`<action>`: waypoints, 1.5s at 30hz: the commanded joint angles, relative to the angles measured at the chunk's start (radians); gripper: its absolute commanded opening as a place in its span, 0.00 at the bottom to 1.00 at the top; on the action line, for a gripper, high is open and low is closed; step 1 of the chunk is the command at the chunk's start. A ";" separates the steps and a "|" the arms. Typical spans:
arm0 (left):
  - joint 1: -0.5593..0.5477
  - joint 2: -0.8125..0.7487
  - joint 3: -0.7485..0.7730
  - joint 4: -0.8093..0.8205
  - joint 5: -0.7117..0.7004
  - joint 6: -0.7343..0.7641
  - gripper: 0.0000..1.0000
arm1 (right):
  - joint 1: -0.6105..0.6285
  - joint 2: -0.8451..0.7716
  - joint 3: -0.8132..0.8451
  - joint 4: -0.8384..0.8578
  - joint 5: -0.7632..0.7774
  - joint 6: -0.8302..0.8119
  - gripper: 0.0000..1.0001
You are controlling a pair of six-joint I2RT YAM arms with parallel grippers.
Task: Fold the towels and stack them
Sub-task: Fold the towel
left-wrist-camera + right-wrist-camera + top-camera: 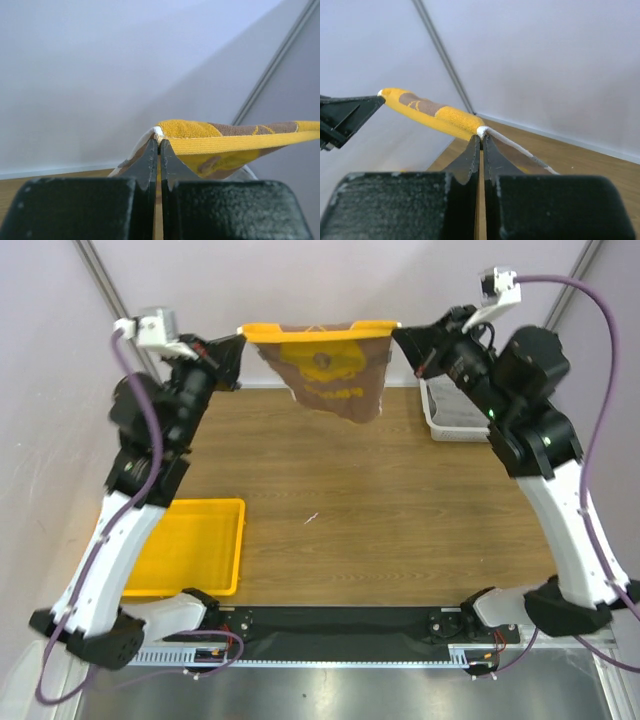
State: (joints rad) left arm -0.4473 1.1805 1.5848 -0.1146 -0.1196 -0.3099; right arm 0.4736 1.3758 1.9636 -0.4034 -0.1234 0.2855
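Observation:
The brown towel with yellow bear print (325, 365) hangs stretched in the air over the far side of the table, its top edge taut between both grippers. My left gripper (240, 336) is shut on its left top corner, and my right gripper (397, 334) is shut on its right top corner. In the left wrist view the jaws (159, 141) pinch the white-tipped corner, and the towel (240, 137) runs off to the right. In the right wrist view the jaws (481, 135) pinch the other corner, the towel (440, 115) reaching left to the left gripper's fingers (350, 112). No other towels are clearly visible.
A yellow plastic tray (190, 545) sits at the near left of the wooden table (380, 520). A white mesh basket (445, 425) with something grey inside stands at the far right, under the right arm. Pale walls close in behind and on both sides.

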 commanded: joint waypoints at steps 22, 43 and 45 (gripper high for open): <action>-0.013 -0.167 -0.169 -0.470 -0.072 -0.274 0.00 | 0.234 -0.207 -0.261 -0.284 0.573 0.038 0.00; 0.087 0.413 -0.267 -0.013 -0.057 -0.209 0.00 | -0.164 0.296 -0.528 0.265 0.024 0.080 0.00; 0.093 0.484 -0.247 0.027 -0.028 -0.187 0.00 | -0.176 0.376 -0.490 0.273 0.004 0.069 0.00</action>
State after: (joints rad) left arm -0.3859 1.6112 1.2694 -0.1860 -0.1535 -0.5568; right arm 0.3271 1.6901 1.3899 -0.2169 -0.0875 0.3855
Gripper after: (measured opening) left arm 0.014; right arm 0.021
